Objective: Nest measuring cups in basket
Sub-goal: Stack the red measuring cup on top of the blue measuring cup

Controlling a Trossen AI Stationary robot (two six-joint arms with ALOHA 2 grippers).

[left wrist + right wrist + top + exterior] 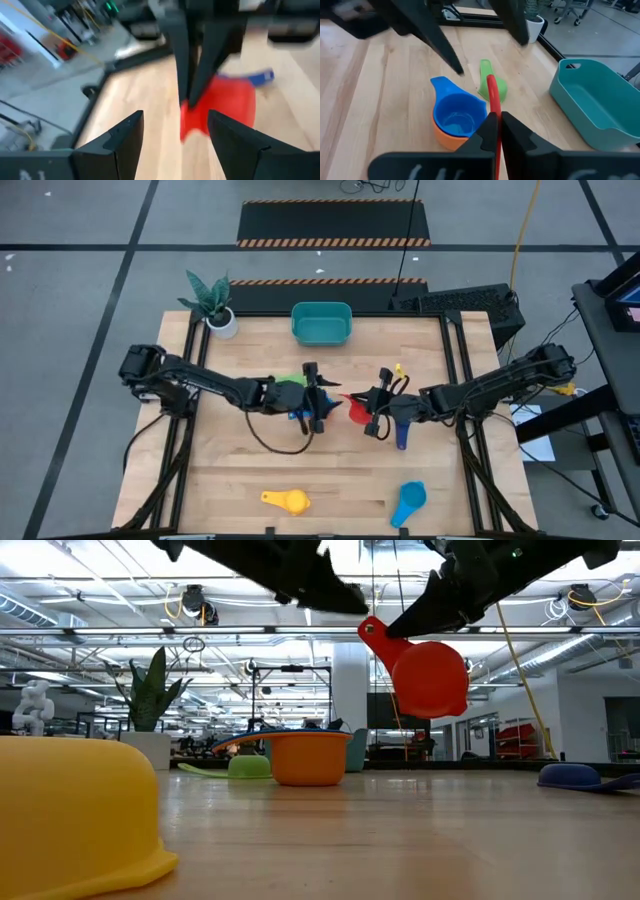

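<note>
Wooden table (pixel 330 470): yellow cup (pixel 287 499) nearest. Mid-table, right gripper (pixel 372 410) pinching red cup (pixel 355 409) by handle, lifted for transfer; left gripper (pixel 322 402) spread wide, empty, alongside. Farthest, teal basket (pixel 321 324), empty.

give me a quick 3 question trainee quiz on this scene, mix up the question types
1. True or false: the red cup is resting on the table.
2. Which gripper holds the red cup by its handle? A) left gripper B) right gripper C) neither
3. Fill in: the blue cup sits nested inside the ______ cup.

Key
1. False: it hangs in the air.
2. B: the right wrist view shows its fingers clamped on the handle; the left gripper is open next to it.
3. Orange.
</note>
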